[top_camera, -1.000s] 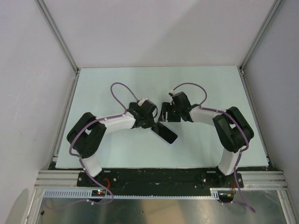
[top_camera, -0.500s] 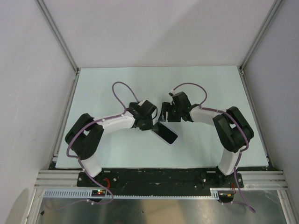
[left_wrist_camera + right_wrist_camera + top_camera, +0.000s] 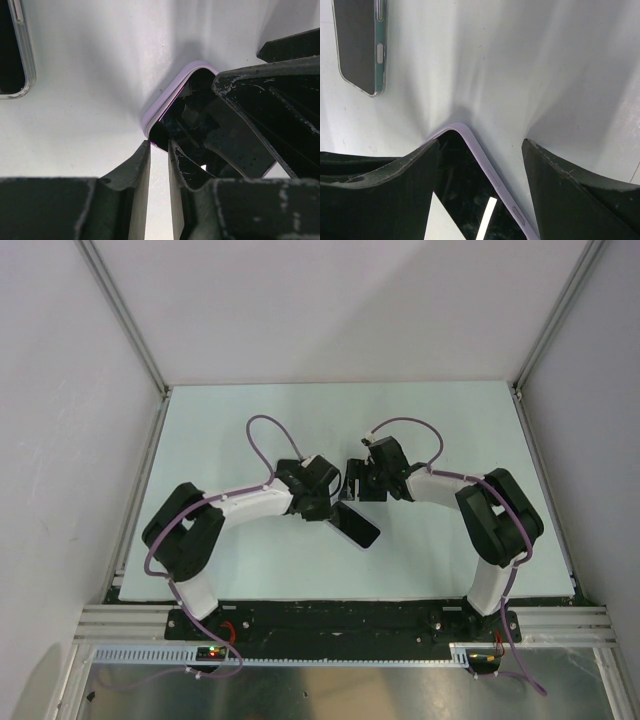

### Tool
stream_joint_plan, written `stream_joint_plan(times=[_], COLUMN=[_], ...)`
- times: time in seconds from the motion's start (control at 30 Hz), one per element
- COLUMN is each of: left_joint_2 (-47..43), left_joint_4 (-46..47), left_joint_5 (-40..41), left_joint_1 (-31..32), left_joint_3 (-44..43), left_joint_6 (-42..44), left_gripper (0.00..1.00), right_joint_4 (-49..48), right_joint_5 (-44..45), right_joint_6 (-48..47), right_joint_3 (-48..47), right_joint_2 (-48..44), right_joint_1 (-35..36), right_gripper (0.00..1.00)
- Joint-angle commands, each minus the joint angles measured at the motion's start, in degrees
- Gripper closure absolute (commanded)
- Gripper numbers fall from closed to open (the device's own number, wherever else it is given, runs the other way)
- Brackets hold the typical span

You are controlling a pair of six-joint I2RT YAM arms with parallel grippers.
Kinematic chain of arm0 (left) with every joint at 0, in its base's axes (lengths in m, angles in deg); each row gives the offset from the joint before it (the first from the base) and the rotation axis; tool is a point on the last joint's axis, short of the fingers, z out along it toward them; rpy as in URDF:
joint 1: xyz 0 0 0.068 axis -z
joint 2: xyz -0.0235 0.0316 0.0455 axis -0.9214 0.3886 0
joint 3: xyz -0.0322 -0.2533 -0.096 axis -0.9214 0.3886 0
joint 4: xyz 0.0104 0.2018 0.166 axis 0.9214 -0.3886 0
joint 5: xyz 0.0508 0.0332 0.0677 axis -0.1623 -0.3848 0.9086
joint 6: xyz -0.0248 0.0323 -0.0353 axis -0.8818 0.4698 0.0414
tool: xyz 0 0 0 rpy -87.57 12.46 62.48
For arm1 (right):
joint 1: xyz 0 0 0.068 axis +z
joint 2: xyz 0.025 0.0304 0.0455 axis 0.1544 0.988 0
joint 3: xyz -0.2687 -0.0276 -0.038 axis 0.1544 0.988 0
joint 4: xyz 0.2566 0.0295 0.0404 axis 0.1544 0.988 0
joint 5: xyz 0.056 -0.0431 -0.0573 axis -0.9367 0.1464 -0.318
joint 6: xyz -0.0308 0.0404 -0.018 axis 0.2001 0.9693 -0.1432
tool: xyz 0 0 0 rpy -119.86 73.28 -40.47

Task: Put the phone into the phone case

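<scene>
The phone (image 3: 462, 175) is lying flat on the table (image 3: 450, 430), dark glossy face up, at the tips of both grippers. The lavender case (image 3: 359, 47) is around it, with no table between them. The left gripper (image 3: 160, 150) is standing over the case's lavender corner with its fingers only a slit apart. Table is showing through the slit and nothing is being clamped; one finger is covering the glass and the other is sitting just off the corner. The right gripper (image 3: 481, 142) is gaping wide over a corner too, one finger overhanging the glass and the other clear of the edge, gripping nothing. Whether both are at the same corner I cannot tell. The step in hand is looking like pressing the phone down into its case. Doing it well is probably meaning pressing the phone's edges down inside the lavender rim. One gripper should be pressing while the other is backing away, as they are working crowded together. The glass is likely being slippery, so a grip across the side rails is seeming safer. The clear-rimmed thing is another phone; the phone at the grippers is lying in the lavender case.
</scene>
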Motion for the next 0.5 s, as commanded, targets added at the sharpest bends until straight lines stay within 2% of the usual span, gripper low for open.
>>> stream_joint_plan(times=[0.0, 0.33, 0.47], left_joint_2=[1.6, 3.0, 3.5], left_joint_4=[-0.4, -0.6, -0.6], left_joint_5=[0.9, 1.2, 0.8], left_joint_1=[0.1, -0.4, -0.4], left_joint_3=[-1.2, -1.5, -1.5], left_joint_6=[-0.1, 0.0, -0.1], left_gripper=[0.76, 0.76, 0.79], right_joint_4=[3.4, 3.4, 3.6], right_joint_5=[1.4, 1.3, 1.3], right_joint_6=[-1.2, -1.3, -1.3], right_joint_3=[0.2, 0.2, 0.2], right_joint_2=[1.1, 1.1, 1.1], right_joint_1=[-0.5, -0.6, -0.5], right_gripper=[0.27, 0.27, 0.27])
